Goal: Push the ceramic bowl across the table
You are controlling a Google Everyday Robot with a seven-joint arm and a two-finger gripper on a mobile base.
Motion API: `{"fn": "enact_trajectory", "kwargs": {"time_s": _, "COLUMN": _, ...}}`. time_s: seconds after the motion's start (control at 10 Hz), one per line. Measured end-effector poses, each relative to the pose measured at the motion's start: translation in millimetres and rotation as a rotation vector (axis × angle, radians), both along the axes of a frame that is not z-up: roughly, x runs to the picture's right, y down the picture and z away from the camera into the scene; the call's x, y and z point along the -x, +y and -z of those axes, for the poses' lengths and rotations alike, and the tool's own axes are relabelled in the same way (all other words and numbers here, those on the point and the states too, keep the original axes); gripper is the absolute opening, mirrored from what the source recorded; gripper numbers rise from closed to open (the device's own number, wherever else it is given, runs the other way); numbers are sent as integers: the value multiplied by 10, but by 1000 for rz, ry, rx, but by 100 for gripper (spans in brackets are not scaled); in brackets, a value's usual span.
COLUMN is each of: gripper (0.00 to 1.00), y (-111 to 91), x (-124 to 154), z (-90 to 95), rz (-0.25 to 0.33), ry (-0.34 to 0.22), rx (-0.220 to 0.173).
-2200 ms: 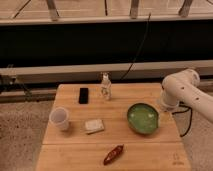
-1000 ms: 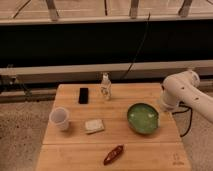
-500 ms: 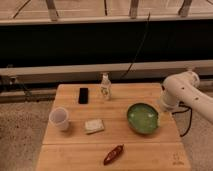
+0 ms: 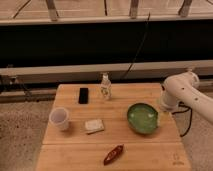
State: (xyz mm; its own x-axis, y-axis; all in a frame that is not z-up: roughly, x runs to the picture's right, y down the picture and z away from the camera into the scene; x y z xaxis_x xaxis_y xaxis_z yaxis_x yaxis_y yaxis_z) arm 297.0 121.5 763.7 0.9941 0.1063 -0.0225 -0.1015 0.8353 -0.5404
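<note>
The ceramic bowl point(image 4: 142, 118), wide, shallow and glossy green, sits on the right half of the light-wood table point(image 4: 75, 152). My white arm comes in from the right, and its gripper point(image 4: 161, 116) hangs well above the table, near the bowl's right side. It does not touch the rim.
A white cup point(image 4: 60, 119) stands at the left. A pale flat packet point(image 4: 94, 125) lies mid-table, a black phone point(image 4: 83, 95) and a small bottle point(image 4: 105, 87) sit at the back, and a red-brown object point(image 4: 114, 154) lies near the front. A black cable hangs behind.
</note>
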Motion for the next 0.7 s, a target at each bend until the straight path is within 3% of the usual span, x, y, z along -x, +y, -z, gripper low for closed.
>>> {"fn": "enact_trajectory", "kwargs": {"time_s": 0.3, "gripper": 79, "y": 4, "x": -1, "z": -41, "rz": -4, "ry": -4, "rx": 0}}
{"fn": "enact_trajectory", "kwargs": {"time_s": 0.6, "gripper": 68, "y": 37, "x": -14, "z": -86, "rz": -15, "ry": -5, "rx": 3}}
{"fn": "enact_trajectory", "kwargs": {"time_s": 0.7, "gripper": 68, "y": 40, "x": -4, "z": -104, "rz": -16, "ry": -7, "rx": 3}}
